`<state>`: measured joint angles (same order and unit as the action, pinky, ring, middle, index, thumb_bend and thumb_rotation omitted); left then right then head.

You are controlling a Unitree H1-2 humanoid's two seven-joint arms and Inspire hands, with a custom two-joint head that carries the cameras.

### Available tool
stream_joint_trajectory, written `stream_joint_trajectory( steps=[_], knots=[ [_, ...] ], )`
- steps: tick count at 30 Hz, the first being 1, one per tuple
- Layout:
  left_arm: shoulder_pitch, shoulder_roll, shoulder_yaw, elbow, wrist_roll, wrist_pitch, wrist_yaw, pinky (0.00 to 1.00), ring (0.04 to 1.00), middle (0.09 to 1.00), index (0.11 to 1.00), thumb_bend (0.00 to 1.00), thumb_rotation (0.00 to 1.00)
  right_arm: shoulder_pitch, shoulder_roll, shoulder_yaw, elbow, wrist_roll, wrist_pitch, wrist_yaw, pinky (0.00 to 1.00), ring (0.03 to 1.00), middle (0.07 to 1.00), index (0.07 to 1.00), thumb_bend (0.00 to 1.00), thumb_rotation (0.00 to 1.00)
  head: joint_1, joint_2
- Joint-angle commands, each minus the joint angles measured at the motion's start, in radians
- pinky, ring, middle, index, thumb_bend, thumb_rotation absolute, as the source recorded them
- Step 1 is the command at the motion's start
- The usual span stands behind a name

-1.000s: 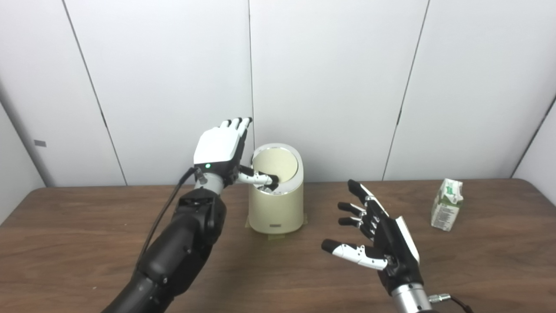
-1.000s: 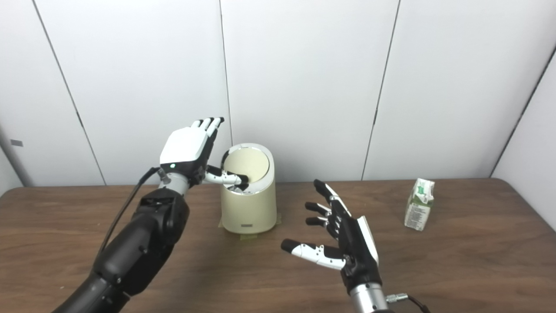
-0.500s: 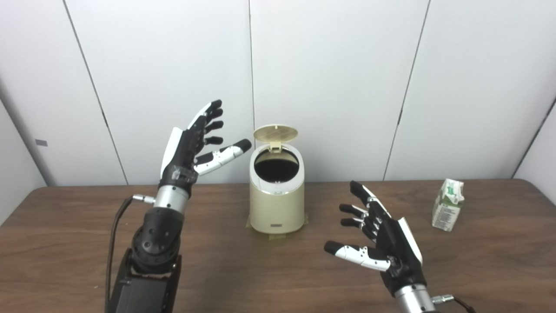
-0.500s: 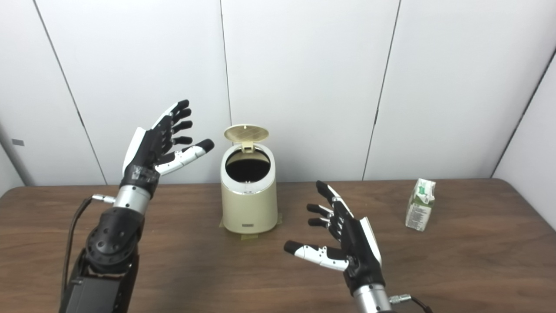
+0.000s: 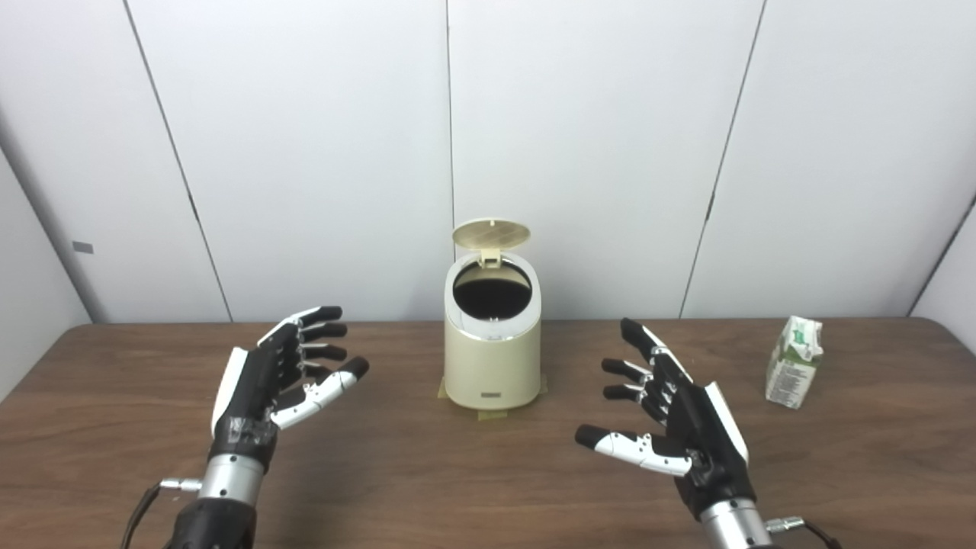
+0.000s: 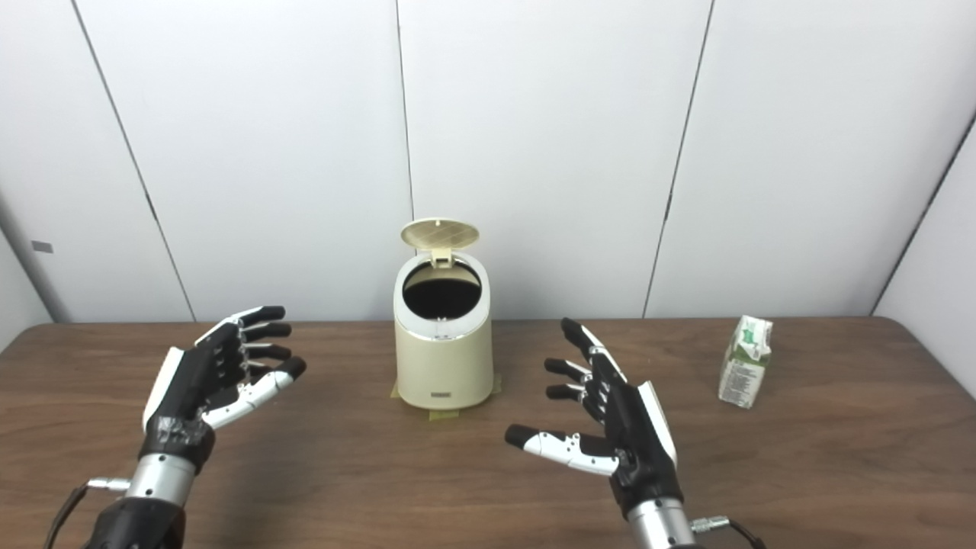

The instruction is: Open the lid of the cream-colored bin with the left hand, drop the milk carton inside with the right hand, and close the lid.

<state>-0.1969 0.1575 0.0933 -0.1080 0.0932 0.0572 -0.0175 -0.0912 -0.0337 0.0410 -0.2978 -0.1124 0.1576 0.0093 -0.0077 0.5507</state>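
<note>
Black-white L hand (image 5: 267, 381) & R hand (image 5: 682, 431) splayed, empty.

I see the cream-colored bin (image 5: 492, 358) upright at the centre of the frame, standing on the table toward its back edge, its round lid (image 5: 491, 232) flipped up behind the dark opening. The milk carton (image 5: 794, 362), white with green print and a folded gable top, stands upright at the right of the frame, well apart from the bin
</note>
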Motion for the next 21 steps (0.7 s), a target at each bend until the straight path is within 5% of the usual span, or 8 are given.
stream_joint_trajectory(
  steps=[1,9,14,21],
  knots=[
    [-0.002,-0.014,0.008,-0.018,0.003,-0.066,0.031,0.53,0.621,0.708,0.740,0.68,0.16,-0.023,-0.013,-0.006,-0.021,0.018,-0.019,0.015,0.67,0.796,0.942,0.911,0.75,0.17,-0.004,0.000],
    [0.054,-0.049,-0.017,0.022,0.007,-0.167,0.053,0.53,0.591,0.665,0.711,0.72,0.13,-0.034,-0.076,-0.053,0.030,0.054,-0.086,0.029,0.69,0.805,0.904,0.906,0.81,0.25,-0.073,-0.031],
    [0.068,-0.045,-0.017,0.014,0.011,-0.163,0.053,0.50,0.584,0.670,0.726,0.72,0.09,-0.094,-0.197,-0.104,0.110,0.026,-0.141,0.042,0.72,0.805,0.909,0.903,0.82,0.25,-0.188,-0.056],
    [0.068,-0.026,-0.008,0.011,-0.021,-0.139,0.034,0.57,0.630,0.705,0.748,0.68,0.06,-0.205,-0.333,-0.163,0.044,-0.015,-0.023,0.046,0.66,0.786,0.924,0.889,0.79,0.17,-0.329,-0.088]
  ],
)
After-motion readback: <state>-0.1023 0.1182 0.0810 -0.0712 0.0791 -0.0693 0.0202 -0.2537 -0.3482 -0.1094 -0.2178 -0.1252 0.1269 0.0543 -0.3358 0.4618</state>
